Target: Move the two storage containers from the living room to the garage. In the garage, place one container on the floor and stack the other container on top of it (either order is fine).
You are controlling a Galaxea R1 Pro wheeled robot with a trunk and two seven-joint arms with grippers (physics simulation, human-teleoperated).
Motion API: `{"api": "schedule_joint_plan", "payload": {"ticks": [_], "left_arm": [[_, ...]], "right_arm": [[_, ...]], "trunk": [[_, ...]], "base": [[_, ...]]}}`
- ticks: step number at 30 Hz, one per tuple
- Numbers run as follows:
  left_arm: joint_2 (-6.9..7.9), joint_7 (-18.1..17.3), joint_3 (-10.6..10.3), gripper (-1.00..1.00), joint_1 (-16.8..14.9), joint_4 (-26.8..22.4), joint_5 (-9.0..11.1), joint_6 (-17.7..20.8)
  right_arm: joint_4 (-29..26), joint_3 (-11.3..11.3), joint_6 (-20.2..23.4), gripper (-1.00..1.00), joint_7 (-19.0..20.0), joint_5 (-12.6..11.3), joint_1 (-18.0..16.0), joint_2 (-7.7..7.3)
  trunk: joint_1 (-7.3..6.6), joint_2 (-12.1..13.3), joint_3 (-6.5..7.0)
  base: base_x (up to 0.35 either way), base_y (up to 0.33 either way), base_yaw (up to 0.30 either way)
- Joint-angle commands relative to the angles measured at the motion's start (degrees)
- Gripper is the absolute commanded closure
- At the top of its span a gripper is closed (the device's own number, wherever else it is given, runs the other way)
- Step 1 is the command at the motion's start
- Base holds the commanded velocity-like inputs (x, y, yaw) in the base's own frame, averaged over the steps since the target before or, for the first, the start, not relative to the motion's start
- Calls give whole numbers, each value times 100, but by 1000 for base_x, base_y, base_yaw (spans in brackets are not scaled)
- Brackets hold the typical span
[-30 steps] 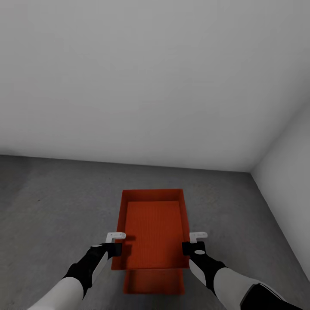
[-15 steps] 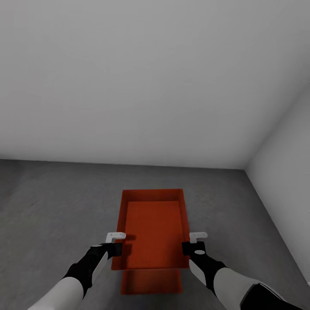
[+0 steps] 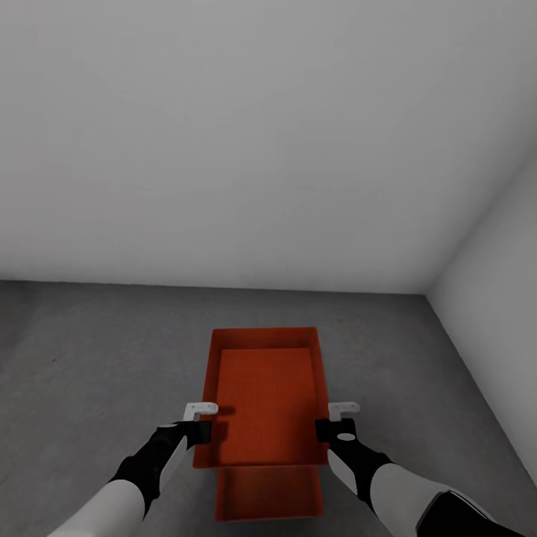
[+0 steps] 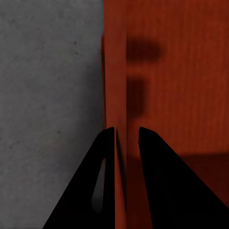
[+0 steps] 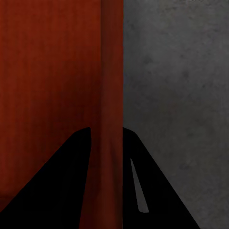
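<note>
One container is held above the other container on the garage floor, its side walls clamped by the left gripper and right gripper; only the stacking is left.

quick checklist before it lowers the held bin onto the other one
1. Left gripper fingers on either side of the held container's left wall: ok.
2. Right gripper fingers on either side of its right wall: ok.
3. Lower container resting on the dark grey floor: ok.
4. Held container lined up over the lower one: not ok, the lower one sticks out toward the robot.
5. Height left between the two: cannot tell.
6. Held container level: ok.
</note>
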Motion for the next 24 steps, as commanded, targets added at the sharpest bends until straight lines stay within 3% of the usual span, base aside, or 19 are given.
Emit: {"api": "schedule_joint_plan", "payload": {"ticks": [1,24], "left_arm": [[7,27,103,100,0,2,-21,33],[6,30,111,100,0,2,-30,33]], "right_arm": [[-5,-220,-184,100,-336,42,-6,-73],[-5,-220,-184,100,-333,42,-6,-73]], "trunk": [[2,-5,-5],[2,-5,-5]], "base": [[47,57,0],[5,6,0]]}}
